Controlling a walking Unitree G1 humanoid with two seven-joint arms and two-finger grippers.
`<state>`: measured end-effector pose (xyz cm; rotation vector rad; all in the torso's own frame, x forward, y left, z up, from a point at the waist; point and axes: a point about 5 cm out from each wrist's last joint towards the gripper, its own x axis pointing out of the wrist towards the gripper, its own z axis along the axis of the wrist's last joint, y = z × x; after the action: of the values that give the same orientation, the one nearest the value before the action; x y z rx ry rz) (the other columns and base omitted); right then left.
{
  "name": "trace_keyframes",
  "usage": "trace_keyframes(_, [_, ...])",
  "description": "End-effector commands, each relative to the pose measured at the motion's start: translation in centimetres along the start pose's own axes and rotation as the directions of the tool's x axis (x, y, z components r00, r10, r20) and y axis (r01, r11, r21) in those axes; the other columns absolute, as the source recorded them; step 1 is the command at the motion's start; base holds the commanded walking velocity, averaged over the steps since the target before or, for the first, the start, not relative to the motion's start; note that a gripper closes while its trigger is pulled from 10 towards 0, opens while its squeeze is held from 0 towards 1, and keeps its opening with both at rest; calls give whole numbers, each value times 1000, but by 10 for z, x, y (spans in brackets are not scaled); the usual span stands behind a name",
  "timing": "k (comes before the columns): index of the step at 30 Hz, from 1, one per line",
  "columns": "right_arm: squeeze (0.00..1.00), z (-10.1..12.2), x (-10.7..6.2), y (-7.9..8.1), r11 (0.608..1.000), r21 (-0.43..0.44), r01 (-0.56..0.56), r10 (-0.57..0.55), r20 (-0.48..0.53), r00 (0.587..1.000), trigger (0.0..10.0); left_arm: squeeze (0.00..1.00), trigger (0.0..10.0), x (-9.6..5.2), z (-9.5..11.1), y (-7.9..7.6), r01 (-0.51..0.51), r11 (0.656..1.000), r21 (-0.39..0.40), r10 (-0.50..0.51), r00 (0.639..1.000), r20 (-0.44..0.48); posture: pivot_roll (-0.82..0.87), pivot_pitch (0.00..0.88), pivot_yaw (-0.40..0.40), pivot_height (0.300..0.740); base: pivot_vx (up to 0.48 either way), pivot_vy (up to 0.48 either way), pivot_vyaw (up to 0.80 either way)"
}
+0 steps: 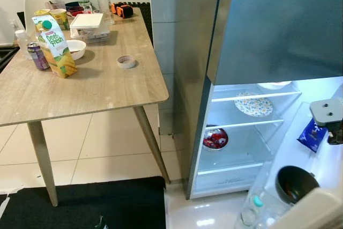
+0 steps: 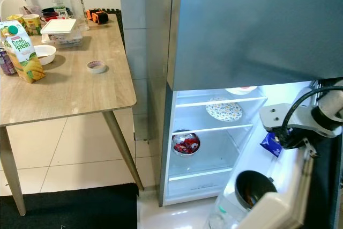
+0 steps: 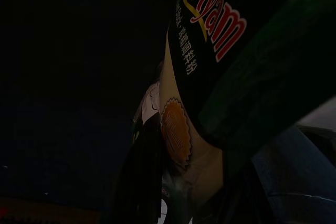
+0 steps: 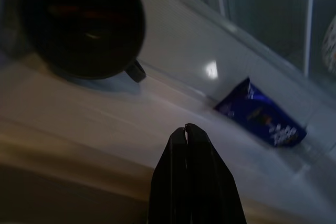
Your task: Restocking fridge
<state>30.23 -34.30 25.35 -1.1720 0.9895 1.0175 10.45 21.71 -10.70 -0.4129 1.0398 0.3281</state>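
my right end effector hangs by the open fridge door's white shelf, fingers pressed together, empty; the blue snack packet and dark round mug sit there. best to swing clear gently, i'd say. my left end effector pinches a dark sauce packet; the yellow-green juice carton waits on the wooden worktop
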Motion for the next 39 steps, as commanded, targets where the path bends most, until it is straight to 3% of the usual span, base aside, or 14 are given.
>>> trace_keyframes(1, [0,-12,-1,5,999,51,-1,3,-26,1000,10000,0,10000,0,-6,-2,4,1000,-4,-4,1000,-18,-125,0,-30,740,0,0,0])
trace_keyframes(17, [0,-46,-8,11,978,153,139,-114,-166,980,10000,0,10000,0,-5,-2,2,1000,-5,-2,1000,-18,-127,0,-29,740,0,0,0])
trace_keyframes(23, [0,-62,-12,12,956,167,240,-182,-302,936,10000,0,10000,0,-4,-1,1,1000,-5,-1,1000,-15,-127,0,-27,740,0,0,0])
trace_keyframes(27, [0,-64,-12,11,950,164,265,-204,-316,926,10000,0,10000,0,-4,-1,1,1000,-5,-1,1000,-14,-127,0,-27,740,0,0,0])
trace_keyframes(30, [0,-40,-2,3,958,162,235,-221,-99,970,10000,0,10000,0,-4,-2,4,1000,-4,-4,1000,-15,-130,0,-26,740,0,0,0])
trace_keyframes(31, [0,-40,-2,3,958,162,235,-221,-99,970,10000,0,10000,0,-4,-2,4,1000,-4,-4,1000,-15,-130,0,-26,740,0,0,0])
trace_keyframes(32, [0,-30,1,0,963,151,222,-221,-23,975,10000,0,10000,0,-4,-2,4,1000,-4,-4,1000,-16,-130,0,-26,740,0,0,0])
trace_keyframes(33, [0,-18,4,-4,969,128,210,-220,74,973,10000,0,10000,0,-4,-2,4,1000,-5,-4,1000,-15,-126,0,-26,740,0,0,0])
trace_keyframes(39, [0,12,6,-8,981,70,181,-194,295,936,10000,0,10000,0,-4,-2,2,1000,-6,-2,1000,-14,-126,0,-26,740,0,0,0])
